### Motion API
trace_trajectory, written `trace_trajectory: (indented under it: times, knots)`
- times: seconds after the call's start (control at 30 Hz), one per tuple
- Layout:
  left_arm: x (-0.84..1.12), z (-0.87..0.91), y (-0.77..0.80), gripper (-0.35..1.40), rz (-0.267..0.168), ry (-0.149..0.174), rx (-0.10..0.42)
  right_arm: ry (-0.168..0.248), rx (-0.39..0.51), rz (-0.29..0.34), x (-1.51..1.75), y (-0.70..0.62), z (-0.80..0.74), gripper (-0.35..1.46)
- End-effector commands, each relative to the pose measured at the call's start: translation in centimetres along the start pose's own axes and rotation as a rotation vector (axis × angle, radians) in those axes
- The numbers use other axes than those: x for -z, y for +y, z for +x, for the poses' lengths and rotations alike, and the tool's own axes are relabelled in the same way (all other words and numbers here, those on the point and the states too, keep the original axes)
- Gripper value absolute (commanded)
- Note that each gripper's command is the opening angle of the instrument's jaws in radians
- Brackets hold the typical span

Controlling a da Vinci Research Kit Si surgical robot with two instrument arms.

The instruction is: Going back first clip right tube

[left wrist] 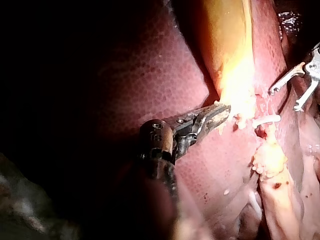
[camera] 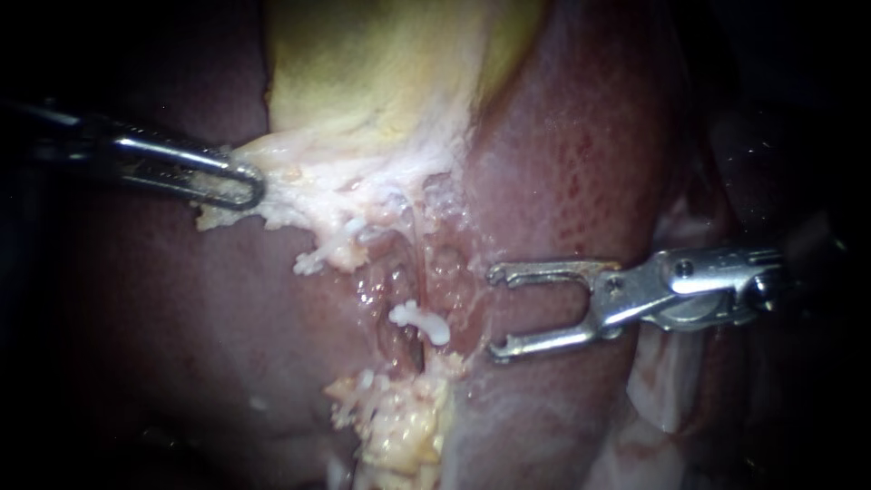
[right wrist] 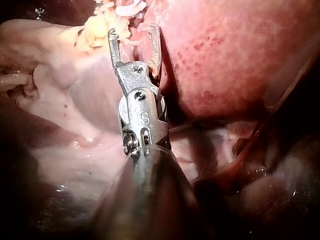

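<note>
My right instrument comes in from 3 o'clock in the endoscope view, low over the liver. Its two thin jaws stand wide apart like a fork and grip nothing. Their tips lie just short of the wet groove that runs down the middle between the two red lobes. At 6 o'clock from the middle, a lumpy clump of yellow fat fills the bottom of that groove. Just at 9 o'clock from the open jaw tips, inside the groove, sits the small white clip, near the jaws but clear of them. I cannot separate the tube it sits on from the glistening tissue around it, so I cannot say which tube it is. Further up, toward 10 o'clock, my left instrument comes in from 9 o'clock with its jaws closed on the edge of a pale, stringy sheet of tissue, which stretches from the jaws toward the groove. Farthest back, at 12 o'clock, lies the yellow-green gallbladder, with that pale sheet joining its lower end.
</note>
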Motion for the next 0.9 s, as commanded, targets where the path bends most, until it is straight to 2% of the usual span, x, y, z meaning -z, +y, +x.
trace_trajectory:
  times: [0.03, 0.27, 0.4, 0.6, 0.9]
  knots:
    - [0.00, 0.00, 0.00, -0.35, 0.000, 0.000, 0.000, 0.000, 0.005, 0.002, 0.04, 0.00, 0.02, 0.50]
    - [-0.01, 0.00, 0.00, -0.35, 0.000, 0.000, 0.000, 0.002, 0.041, 0.005, 0.19, 0.04, 0.15, 0.50]
    - [-0.04, 0.00, 0.00, -0.35, 0.003, 0.001, 0.000, 0.002, 0.057, 0.005, 0.21, 0.05, 0.17, 0.50]
    - [-0.21, -0.06, -0.02, -0.35, 0.004, 0.001, -0.004, 0.002, 0.062, 0.006, 0.22, 0.06, 0.17, 0.50]
    - [-0.51, -0.10, -0.17, -0.35, -0.008, -0.006, -0.016, 0.002, 0.076, 0.006, 0.27, 0.08, 0.22, 0.50]
